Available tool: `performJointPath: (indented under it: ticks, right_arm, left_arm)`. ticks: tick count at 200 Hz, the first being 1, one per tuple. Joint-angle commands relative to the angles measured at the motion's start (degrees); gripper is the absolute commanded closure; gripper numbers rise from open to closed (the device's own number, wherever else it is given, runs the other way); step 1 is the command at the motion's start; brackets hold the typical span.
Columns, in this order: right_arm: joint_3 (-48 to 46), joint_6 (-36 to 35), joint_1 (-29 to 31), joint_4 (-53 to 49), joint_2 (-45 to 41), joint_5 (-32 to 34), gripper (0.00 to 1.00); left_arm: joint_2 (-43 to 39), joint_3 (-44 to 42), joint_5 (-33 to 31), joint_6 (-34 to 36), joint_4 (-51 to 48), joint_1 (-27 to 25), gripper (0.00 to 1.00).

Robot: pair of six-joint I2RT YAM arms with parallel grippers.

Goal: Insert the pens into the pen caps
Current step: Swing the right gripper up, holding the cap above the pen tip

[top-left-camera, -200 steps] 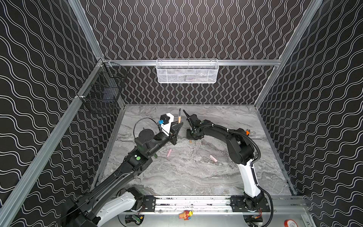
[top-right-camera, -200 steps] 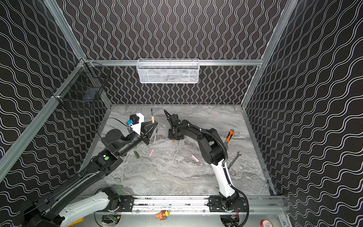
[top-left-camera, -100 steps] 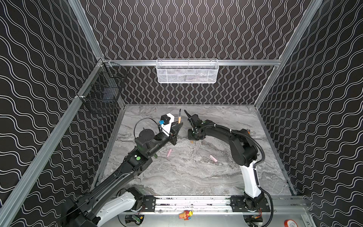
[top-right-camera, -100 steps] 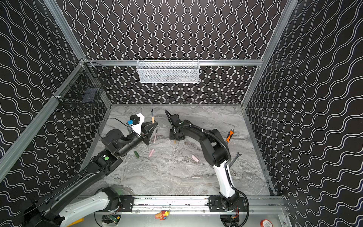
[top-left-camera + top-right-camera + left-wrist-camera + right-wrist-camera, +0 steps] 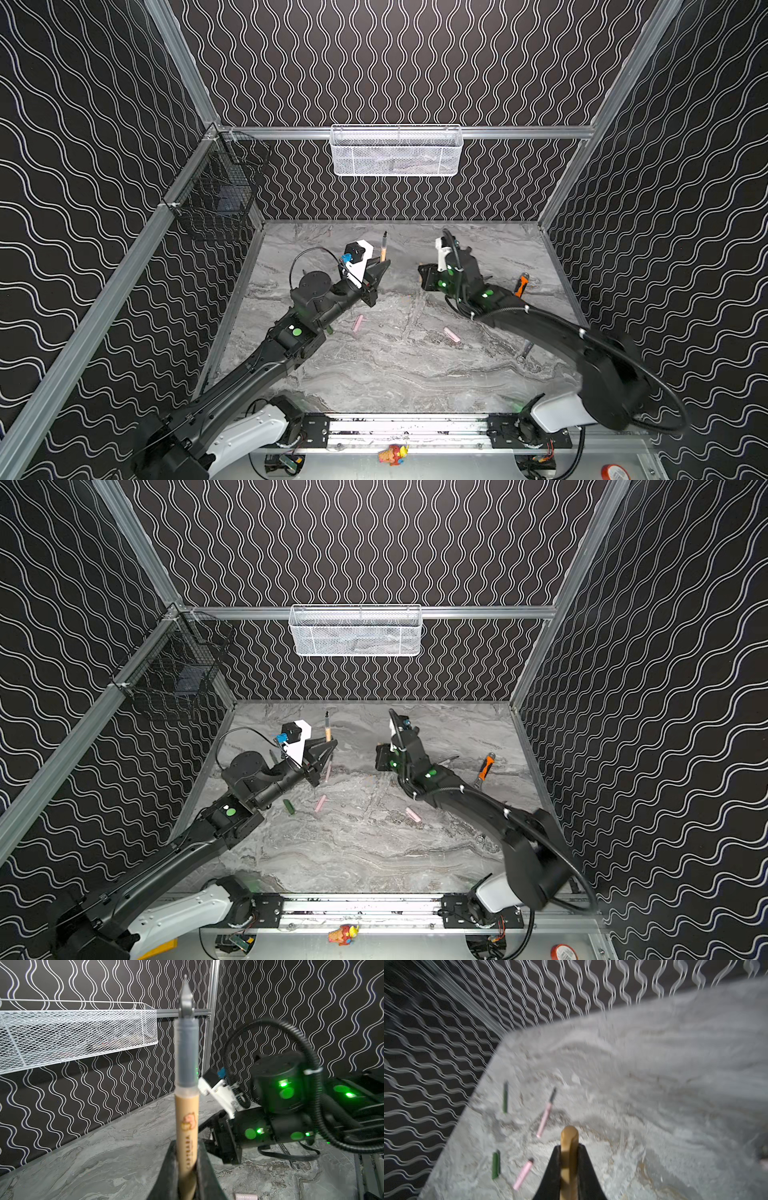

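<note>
My left gripper [image 5: 383, 266] [image 5: 329, 746] [image 5: 185, 1146] is shut on the tan-gold pen [image 5: 383, 249] [image 5: 327, 728] [image 5: 187, 1109] and holds it upright, dark tip up. Right of it, across a gap, my right gripper [image 5: 423, 274] [image 5: 380, 759] [image 5: 569, 1148] is shut on the gold pen cap [image 5: 569, 1136]. Two pink caps [image 5: 358, 322] [image 5: 451, 334] lie mid-table. In the blurred right wrist view a green pen [image 5: 505, 1098], a pink pen [image 5: 545, 1115], a green cap [image 5: 495, 1164] and a pink cap [image 5: 523, 1174] lie on the table by the left wall.
An orange-handled tool [image 5: 520, 286] and a grey spanner [image 5: 525, 349] lie beside the right arm. A white mesh basket [image 5: 397, 151] hangs on the back wall and a black wire basket [image 5: 216, 199] on the left wall.
My right arm has drawn back to the right and toward the front, widening the gap to the upright pen. The left arm and its pen have stayed put.
</note>
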Motion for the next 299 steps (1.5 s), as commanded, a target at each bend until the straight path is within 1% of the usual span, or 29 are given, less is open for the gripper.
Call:
performJointPath:
  ticks: [1, 38, 76, 95, 132, 176, 222, 299]
  right_arm:
    - [-3.13, -2.29, 0.50, 13.88, -5.81, 2.01, 0.91]
    - [-3.69, -6.93, 2.89, 18.79, -13.81, 5.01, 0.92]
    - [0.17, -10.76, 5.39, 20.03, -16.55, 5.66, 0.92]
    - [2.19, -12.51, 6.53, 20.76, -17.02, 5.90, 0.92]
    - [6.16, -13.34, 7.90, 20.66, -16.47, 3.19, 0.92]
    - [7.28, -14.61, 10.66, 19.95, -15.25, 1.99, 0.92]
    - [7.29, -16.48, 13.12, 19.19, -14.85, 3.88, 0.92]
    - [5.99, -17.63, 14.23, 18.03, -16.16, 5.82, 0.93]
  left_arm:
    - [0.65, 0.21, 2.76, -1.75, 2.72, -0.36, 1.00]
    - [2.50, 0.54, 4.80, -2.74, 3.01, -1.86, 1.00]
    - [4.29, 1.02, 6.89, -3.09, 2.62, -4.44, 1.00]
    - [4.94, 1.29, 7.08, -3.27, 2.20, -5.26, 1.00]
    - [5.77, 1.95, 7.34, -3.09, 1.34, -6.41, 1.00]
    - [6.41, 2.25, 7.29, -2.74, 0.69, -7.19, 1.00]
    - [6.16, 2.03, 6.38, -2.18, 0.68, -7.55, 1.00]
    - [5.52, 2.31, 5.30, -0.95, -0.19, -7.60, 1.00]
